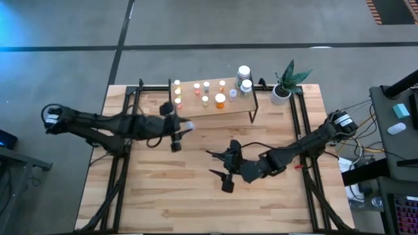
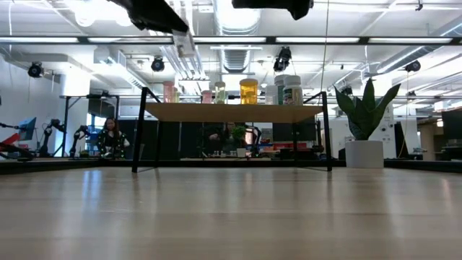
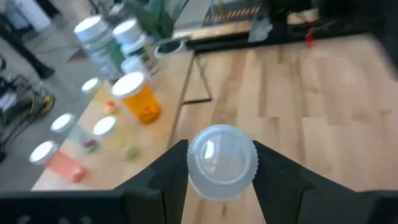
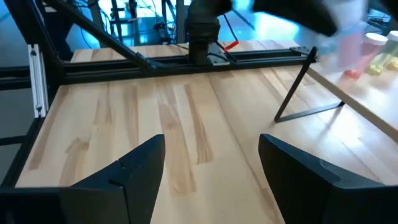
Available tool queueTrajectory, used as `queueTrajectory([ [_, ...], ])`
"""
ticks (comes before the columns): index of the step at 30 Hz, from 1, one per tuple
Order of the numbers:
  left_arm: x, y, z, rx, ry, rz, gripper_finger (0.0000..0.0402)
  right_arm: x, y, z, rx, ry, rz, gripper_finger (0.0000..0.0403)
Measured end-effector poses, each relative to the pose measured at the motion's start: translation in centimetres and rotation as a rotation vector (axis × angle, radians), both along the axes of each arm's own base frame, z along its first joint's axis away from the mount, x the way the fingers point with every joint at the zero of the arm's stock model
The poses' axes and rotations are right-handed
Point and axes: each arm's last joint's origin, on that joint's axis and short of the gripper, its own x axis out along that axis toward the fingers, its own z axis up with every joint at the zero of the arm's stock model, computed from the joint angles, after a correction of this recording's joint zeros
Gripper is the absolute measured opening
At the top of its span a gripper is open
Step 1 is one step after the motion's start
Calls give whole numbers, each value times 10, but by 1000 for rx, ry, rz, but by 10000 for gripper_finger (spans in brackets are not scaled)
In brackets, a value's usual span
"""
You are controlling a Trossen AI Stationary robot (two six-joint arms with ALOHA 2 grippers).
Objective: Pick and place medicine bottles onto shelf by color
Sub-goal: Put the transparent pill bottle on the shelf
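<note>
Gripping a clear white-capped bottle (image 3: 222, 163) by the shelf's (image 1: 196, 112) front edge, the left claw (image 1: 179, 129) hides the bottle's body. The right claw (image 1: 219, 163) stands wide over bare bench (image 1: 163, 189). Shelved bottles (image 1: 220, 100) look blurred.

The high view is looking straight down on the whole table (image 1: 196, 189). The low view is facing level across it, toward the shelf (image 2: 234, 112). Both wrist views are looking closely past their fingers, sharing that shelf.
</note>
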Motion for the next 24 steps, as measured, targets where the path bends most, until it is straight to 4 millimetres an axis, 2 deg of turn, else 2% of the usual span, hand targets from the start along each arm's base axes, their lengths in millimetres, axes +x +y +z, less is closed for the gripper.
queueTrajectory([
  [4,14,21,0,-22,56,64,141,-1,1,-2,10,16,-4,250],
  [13,50,46,-32,-49,109,257,141,-2,1,-5,20,21,-10,249],
  [17,53,54,-37,20,108,427,141,-2,1,-5,33,19,-15,251],
  [24,51,67,-32,-48,-5,516,141,-2,1,-6,35,18,-16,249],
])
